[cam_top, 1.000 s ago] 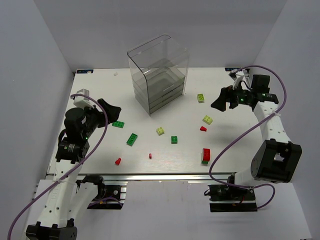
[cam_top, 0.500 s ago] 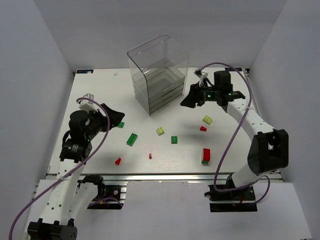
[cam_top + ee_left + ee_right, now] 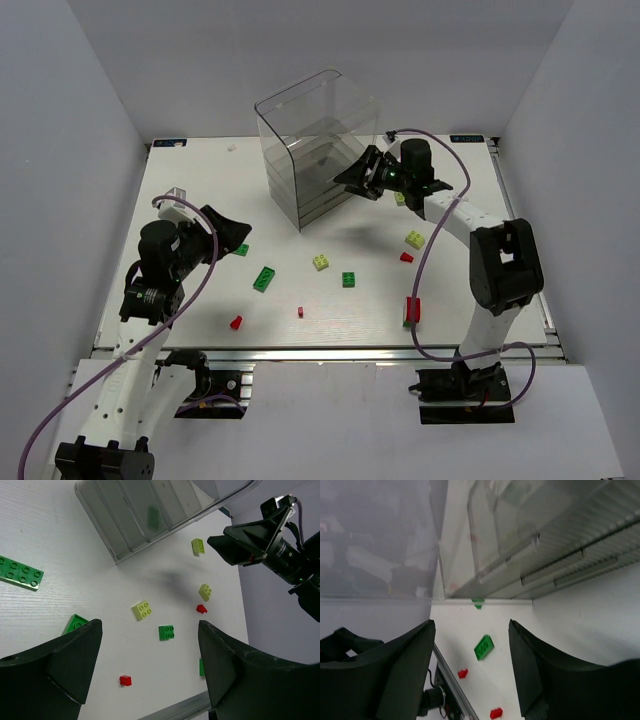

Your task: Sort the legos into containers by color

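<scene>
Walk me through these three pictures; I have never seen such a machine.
These are two robot arms bolted to a white table, each ending in a two-finger gripper. The wide picture is from a fixed camera above and behind them; the other two are from cameras on the wrists, so the dark shapes at the bottom are that arm's own fingers. Small Lego bricks lie scattered: dark green, pale yellow-green and red. At the back stands a clear drawer unit. The left gripper hovers at the table's left, the right gripper by the drawers; both are open and hold nothing.
</scene>
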You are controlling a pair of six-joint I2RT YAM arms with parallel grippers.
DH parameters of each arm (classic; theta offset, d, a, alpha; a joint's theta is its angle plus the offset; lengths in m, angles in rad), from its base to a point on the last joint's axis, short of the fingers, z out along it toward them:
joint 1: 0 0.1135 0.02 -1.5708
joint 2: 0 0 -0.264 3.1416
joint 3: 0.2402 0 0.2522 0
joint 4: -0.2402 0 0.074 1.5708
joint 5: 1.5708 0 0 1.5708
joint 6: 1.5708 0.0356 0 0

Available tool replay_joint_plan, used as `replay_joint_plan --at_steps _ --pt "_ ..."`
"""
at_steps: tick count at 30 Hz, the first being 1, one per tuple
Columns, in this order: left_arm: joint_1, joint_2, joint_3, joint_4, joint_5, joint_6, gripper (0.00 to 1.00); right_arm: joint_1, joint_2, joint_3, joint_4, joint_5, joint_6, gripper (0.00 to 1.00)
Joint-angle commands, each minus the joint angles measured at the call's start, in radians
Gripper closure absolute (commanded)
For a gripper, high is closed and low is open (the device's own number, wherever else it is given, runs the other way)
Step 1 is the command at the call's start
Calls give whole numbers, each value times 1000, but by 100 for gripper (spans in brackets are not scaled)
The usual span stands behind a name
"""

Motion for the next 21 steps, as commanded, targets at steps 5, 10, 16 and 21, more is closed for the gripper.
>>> replay_joint_plan --at_steps 5,10,16,21 --pt "-5 -5 26 25 -14 -35 13 -6 97 -6 307 26 167 43" --pt "-14 10 34 37 -8 -43 13 -4 145 14 376 30 176 48" --pt "-14 33 57 34 -5 -30 13 -3 197 52 410 50 159 55" --pt "-14 59 69 41 8 -30 13 -8 240 70 447 64 159 60"
